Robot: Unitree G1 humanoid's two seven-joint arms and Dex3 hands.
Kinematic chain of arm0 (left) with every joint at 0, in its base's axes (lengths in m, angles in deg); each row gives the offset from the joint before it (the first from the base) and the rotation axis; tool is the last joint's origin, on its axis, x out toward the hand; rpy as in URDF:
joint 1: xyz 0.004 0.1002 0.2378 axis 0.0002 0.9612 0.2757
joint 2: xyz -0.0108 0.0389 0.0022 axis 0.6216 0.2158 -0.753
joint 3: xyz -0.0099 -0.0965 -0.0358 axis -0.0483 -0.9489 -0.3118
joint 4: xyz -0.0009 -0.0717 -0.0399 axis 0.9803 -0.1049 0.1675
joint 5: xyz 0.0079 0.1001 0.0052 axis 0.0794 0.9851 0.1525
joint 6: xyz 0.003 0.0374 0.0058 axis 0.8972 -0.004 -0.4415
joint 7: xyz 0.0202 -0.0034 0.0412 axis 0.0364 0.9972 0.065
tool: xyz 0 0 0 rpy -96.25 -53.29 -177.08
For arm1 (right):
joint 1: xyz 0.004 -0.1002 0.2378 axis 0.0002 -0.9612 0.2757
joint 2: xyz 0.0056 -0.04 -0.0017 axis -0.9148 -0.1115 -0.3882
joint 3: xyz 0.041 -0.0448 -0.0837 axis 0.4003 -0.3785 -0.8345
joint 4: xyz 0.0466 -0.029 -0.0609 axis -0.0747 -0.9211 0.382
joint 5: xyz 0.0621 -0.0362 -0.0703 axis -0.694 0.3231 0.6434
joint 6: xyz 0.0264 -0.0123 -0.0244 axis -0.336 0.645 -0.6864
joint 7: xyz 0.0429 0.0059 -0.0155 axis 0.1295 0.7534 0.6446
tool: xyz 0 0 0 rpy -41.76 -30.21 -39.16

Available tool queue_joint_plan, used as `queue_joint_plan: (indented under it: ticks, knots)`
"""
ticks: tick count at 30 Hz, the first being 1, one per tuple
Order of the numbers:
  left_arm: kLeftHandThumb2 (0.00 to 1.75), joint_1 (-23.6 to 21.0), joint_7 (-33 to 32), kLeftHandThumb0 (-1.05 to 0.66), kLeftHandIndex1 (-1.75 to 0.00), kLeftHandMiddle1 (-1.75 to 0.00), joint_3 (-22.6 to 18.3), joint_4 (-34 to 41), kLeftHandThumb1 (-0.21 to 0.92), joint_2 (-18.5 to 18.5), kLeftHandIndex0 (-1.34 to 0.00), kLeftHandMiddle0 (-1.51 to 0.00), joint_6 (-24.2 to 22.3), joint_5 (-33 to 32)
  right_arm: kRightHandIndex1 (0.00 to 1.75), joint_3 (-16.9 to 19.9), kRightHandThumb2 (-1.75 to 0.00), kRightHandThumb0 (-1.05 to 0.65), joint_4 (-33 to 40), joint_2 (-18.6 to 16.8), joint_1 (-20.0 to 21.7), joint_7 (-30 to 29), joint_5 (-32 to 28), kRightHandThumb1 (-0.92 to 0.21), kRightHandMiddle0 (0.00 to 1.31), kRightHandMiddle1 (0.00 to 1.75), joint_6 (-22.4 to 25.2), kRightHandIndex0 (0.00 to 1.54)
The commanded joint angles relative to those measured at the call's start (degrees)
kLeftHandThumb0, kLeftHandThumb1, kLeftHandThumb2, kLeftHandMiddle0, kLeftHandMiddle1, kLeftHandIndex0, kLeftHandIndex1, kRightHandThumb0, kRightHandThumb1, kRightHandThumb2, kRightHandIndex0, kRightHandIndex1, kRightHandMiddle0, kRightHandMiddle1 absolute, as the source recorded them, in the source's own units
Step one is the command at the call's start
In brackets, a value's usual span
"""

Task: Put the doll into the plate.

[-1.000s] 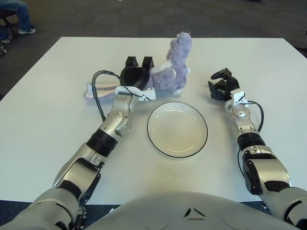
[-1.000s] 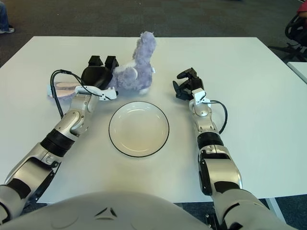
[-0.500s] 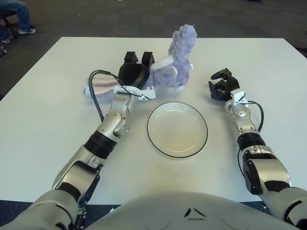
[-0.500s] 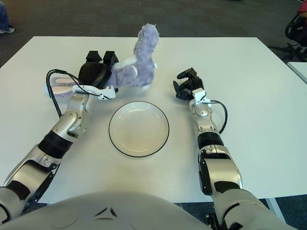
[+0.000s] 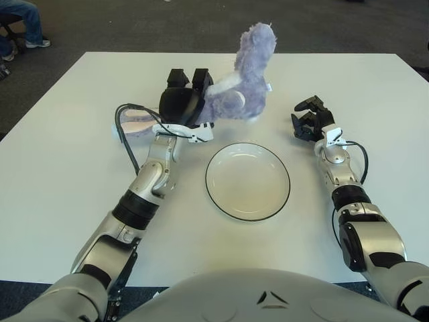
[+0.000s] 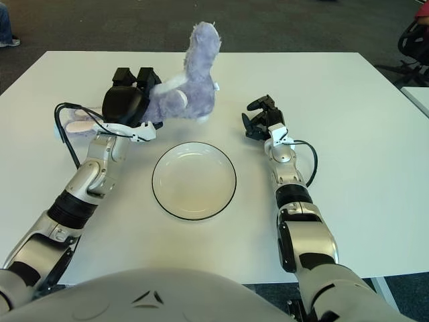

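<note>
A purple plush doll (image 5: 244, 79) with pink-lined ears (image 5: 137, 125) hangs lifted above the white table, behind the plate. My left hand (image 5: 182, 100) is shut on the doll's body, its black fingers curled around it. The white plate with a dark rim (image 5: 247, 180) lies flat on the table, in front of the doll and to the right of my left forearm. My right hand (image 5: 308, 121) rests on the table to the right of the plate, fingers loosely curled, holding nothing.
The white table (image 5: 67, 174) reaches to all sides; its far edge (image 5: 120, 53) borders dark carpet. A seated person's legs (image 5: 20, 20) show at the far left. A black chair (image 6: 414, 33) stands at the far right.
My left hand has lifted the doll up and a little away from me over the last second; its ears trail left. The right hand and the plate have not moved.
</note>
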Motion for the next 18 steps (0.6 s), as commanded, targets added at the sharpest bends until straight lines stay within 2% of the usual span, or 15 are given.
queue_joint_plan:
  ticks: [1, 7, 12, 18]
  knots:
    - [1.11, 1.26, -0.86, -0.21, -1.75, -1.75, -1.25, 2.99, 0.23, -0.08, -0.19, -0.24, 0.16, 0.29, 1.59, -1.28, -0.97, -0.01, -3.39, -0.69, -2.86, 1.11, 1.37, -0.54, 0.29, 1.63, 3.7, 0.57]
    - [1.07, 4.26, 1.19, -0.29, -1.75, -1.75, -1.79, 8.67, 0.25, -0.05, -0.17, -0.25, -0.12, 0.8, 1.59, -1.13, -0.97, -0.01, -3.7, -0.74, -2.78, 1.1, 1.17, -0.54, 0.28, 1.63, 3.25, 0.57]
    - [1.05, 8.7, 4.56, -0.32, -1.75, -1.75, -1.71, 16.11, 0.25, 0.23, -0.16, -0.25, -0.4, 2.04, 1.59, -1.1, -0.96, -0.01, -4.16, -0.71, -2.49, 1.37, 1.03, -0.55, 0.28, 1.63, 3.33, 0.57]
    - [1.06, 11.09, 7.16, -0.32, -1.75, -1.75, -2.18, 19.08, 0.26, 0.33, -0.15, -0.26, 0.67, 1.53, 1.58, -1.04, -0.96, -0.01, -4.52, -0.69, -2.24, 1.73, 0.86, -0.55, 0.28, 1.63, 3.36, 0.57]
